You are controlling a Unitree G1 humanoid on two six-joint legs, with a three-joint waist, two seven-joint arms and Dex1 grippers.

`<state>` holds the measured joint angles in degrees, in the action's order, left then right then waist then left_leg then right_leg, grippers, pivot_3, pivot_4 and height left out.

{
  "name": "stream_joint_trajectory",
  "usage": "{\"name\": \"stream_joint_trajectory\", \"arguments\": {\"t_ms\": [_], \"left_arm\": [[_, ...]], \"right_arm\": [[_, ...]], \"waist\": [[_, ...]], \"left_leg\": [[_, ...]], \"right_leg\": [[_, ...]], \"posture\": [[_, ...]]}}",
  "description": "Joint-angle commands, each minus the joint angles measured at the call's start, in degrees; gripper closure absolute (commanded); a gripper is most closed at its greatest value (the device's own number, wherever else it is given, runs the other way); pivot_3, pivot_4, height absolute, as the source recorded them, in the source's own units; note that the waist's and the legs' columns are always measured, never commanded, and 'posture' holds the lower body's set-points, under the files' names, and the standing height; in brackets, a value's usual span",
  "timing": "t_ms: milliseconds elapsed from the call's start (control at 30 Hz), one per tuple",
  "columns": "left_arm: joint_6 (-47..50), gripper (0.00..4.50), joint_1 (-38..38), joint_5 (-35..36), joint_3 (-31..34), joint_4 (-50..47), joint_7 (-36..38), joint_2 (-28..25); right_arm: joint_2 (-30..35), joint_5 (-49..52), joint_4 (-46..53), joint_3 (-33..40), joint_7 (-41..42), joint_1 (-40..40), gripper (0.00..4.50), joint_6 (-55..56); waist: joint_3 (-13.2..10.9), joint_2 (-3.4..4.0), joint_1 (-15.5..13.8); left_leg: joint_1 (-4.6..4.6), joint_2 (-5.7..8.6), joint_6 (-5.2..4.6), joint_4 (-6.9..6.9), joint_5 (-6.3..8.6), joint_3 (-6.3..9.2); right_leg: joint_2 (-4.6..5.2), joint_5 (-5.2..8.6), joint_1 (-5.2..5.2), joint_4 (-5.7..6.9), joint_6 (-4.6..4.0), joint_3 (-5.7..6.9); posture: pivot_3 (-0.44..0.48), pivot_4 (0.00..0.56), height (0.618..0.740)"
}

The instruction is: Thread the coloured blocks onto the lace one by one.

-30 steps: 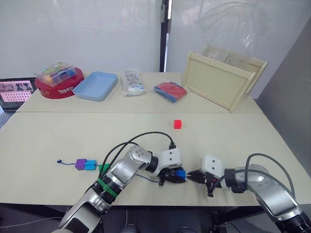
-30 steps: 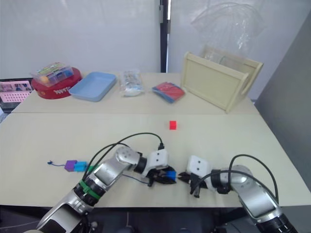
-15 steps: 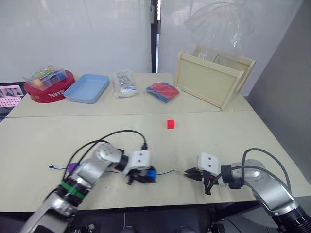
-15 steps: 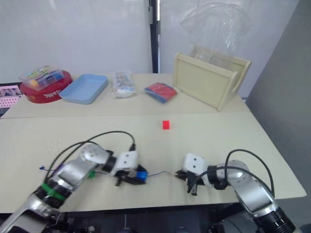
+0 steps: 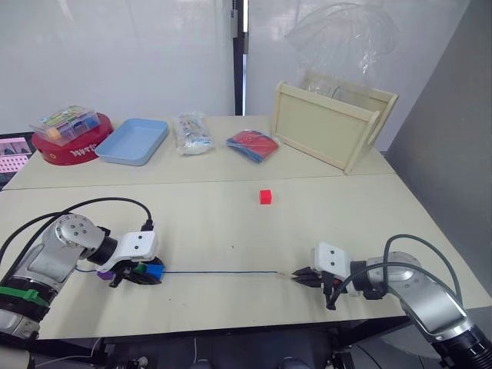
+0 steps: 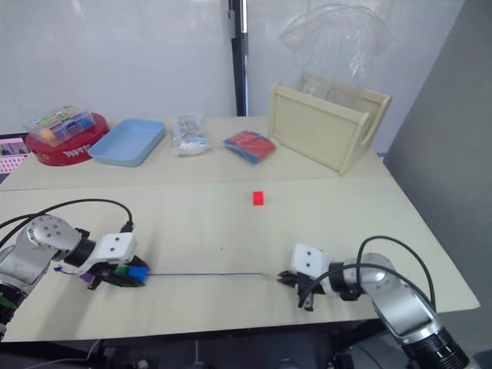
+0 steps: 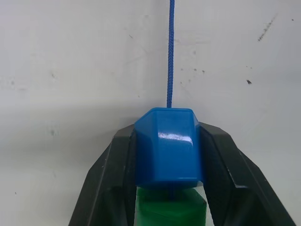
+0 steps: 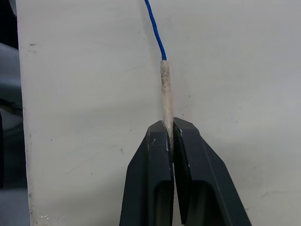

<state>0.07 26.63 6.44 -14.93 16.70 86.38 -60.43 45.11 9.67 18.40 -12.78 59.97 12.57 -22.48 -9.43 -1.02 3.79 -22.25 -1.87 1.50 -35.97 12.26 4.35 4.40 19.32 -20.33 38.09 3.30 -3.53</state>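
Your left gripper [image 7: 168, 155] is clenched on the blue block [image 7: 168, 146], one jaw against each side face. The lace [image 5: 223, 272] leaves the block's front face and runs straight ahead of the jaws; the green block [image 7: 170, 211] sits directly behind the blue one, deep between the jaws. Judgement: you hold the blue block by its flanks so that the bore stays clear and the block can slide along the cord toward those already strung.

Your right gripper [image 8: 168, 139] is pinched tight on the stiff pale tip [image 8: 165, 89] of the lace, the tip sticking out beyond the jaw ends and the blue cord carrying on from it. Held this way, the cord lies taut and nearly straight over the desk [image 5: 231, 215] between your two grippers, which likely keeps it from kinking while the block travels.

The red cube [image 5: 265, 197] lies loose on the desk, well apart from both sets of jaws, on their far side; it looks to be the one block left to thread. A purple block [image 6: 89, 273] peeps out behind your left jaws.

Materials: blocks glossy, hard plastic, the blue one with chamfered edges and a highlight on top. Cord thin, braided, matte. Tip rigid, off-white, scuffed grey. Desk pale, smooth, faintly speckled.
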Motion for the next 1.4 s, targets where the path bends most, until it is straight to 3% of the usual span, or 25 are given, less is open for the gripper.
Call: {"name": "stream_joint_trajectory", "arguments": {"t_ms": [33, 100, 167, 333, 467, 633, 733, 833, 1033, 1300, 1400], "left_arm": [[1.74, 3.17, -1.34, -1.98, -1.16, 1.38, 1.42, 0.33], [2.74, 3.17, -0.09, -1.31, -0.31, 1.16, -0.21, 2.60], [2.81, 2.11, 0.61, -1.05, 0.63, 1.02, -1.30, 4.22], [9.21, 0.61, 2.51, 4.28, 3.62, -2.73, 1.07, 6.63], [17.78, 0.61, 5.45, 9.95, 5.07, -8.13, 2.13, 9.32], [27.43, 0.61, 4.07, 15.96, 4.45, -18.54, -3.75, 17.26], [25.27, 0.61, 2.02, 14.87, 2.11, -21.20, -10.23, 25.79], [20.68, 0.61, 1.61, 10.75, -0.85, -18.81, -13.17, 30.60], [10.78, 0.61, 3.52, 5.10, -4.80, -10.56, -15.96, 36.28], [6.14, 0.61, 3.83, 4.13, -5.65, -4.65, -15.25, 39.88], [5.95, 1.48, 3.80, 3.84, -6.00, -3.99, -15.17, 40.36]], "right_arm": [[0.00, -0.32, 0.28, 0.02, 0.32, 1.17, 4.50, 1.28], [-0.28, -0.45, 0.06, -0.23, 0.21, 1.47, 4.50, 1.31], [-0.44, -0.50, 0.01, -0.34, 0.19, 1.54, 4.50, 1.32], [-0.51, -0.64, 0.67, -0.56, -0.08, 0.95, 4.50, 0.78], [-0.58, -0.71, 1.00, -0.79, -0.38, 0.72, 4.50, 0.34], [-0.73, -0.68, 1.10, -1.05, -0.81, 1.15, 4.50, -0.30], [-0.91, -0.67, 1.77, -1.38, -1.19, 1.19, 4.50, -1.01], [-0.89, -0.61, 2.08, -1.62, -1.36, 1.17, 4.50, -1.37], [-0.65, -0.61, 2.70, -1.77, -1.58, 0.97, 4.50, -2.21], [-0.38, -0.52, 3.74, -1.32, -1.87, 0.58, 4.50, -3.26], [-0.28, -0.44, 4.02, -1.10, -2.00, 0.48, 4.50, -3.56]], "waist": [[0.00, 0.00, 0.04], [-0.02, 0.07, -0.29], [-0.03, 0.10, -0.71], [-0.04, 0.10, -2.74], [-0.05, 0.06, -3.15], [-0.06, 0.05, -2.89], [-0.05, 0.06, -2.62], [-0.07, 0.02, -2.69], [-0.07, 0.03, -2.91], [-0.07, 0.03, -2.91], [-0.07, 0.03, -2.91]], "left_leg": [[0.00, 0.00, 0.00, 0.00, 0.00, -0.03], [-0.01, 0.00, -0.01, 0.00, 0.00, -0.03], [-0.03, 0.03, 0.00, -0.02, 0.00, -0.03], [-0.27, 0.07, 0.00, -0.25, 0.01, -0.01], [-0.93, 0.09, 0.01, -0.62, 0.01, 0.11], [-1.25, 0.13, 0.01, -0.83, 0.01, 0.11], [-1.19, 0.12, 0.00, -0.82, 0.01, 0.10], [-1.20, 0.13, 0.00, -0.87, 0.01, 0.09], [-1.17, 0.17, 0.00, -0.87, 0.01, 0.08], [-1.16, 0.18, 0.00, -0.89, 0.01, 0.08], [-1.18, 0.19, 0.00, -0.90, 0.01, 0.08]], "right_leg": [[0.00, 0.00, -0.02, 0.00, 0.00, -0.03], [0.00, 0.00, -0.03, 0.01, 0.00, -0.04], [0.02, -0.01, -0.02, 0.01, -0.01, -0.04], [0.04, -0.02, -0.04, 0.00, -0.03, -0.05], [0.01, -0.04, -0.48, 0.08, -0.05, -0.02], [0.02, -0.04, -0.82, 0.41, -0.06, -0.07], [0.00, -0.04, -0.83, 0.40, -0.06, -0.12], [-0.01, -0.05, -0.82, 0.41, -0.06, -0.15], [0.01, -0.05, -0.81, 0.42, -0.08, -0.19], [0.01, -0.05, -0.81, 0.42, -0.08, -0.19], [0.01, -0.05, -0.81, 0.42, -0.08, -0.19]], "posture": [[0.000, 0.150, 0.740], [0.000, 0.150, 0.740], [0.000, 0.150, 0.740], [0.000, 0.150, 0.740], [0.000, 0.150, 0.740], [0.000, 0.150, 0.740], [0.000, 0.150, 0.740], [0.000, 0.150, 0.740], [0.000, 0.150, 0.740], [0.000, 0.150, 0.740], [0.000, 0.150, 0.740]]}}
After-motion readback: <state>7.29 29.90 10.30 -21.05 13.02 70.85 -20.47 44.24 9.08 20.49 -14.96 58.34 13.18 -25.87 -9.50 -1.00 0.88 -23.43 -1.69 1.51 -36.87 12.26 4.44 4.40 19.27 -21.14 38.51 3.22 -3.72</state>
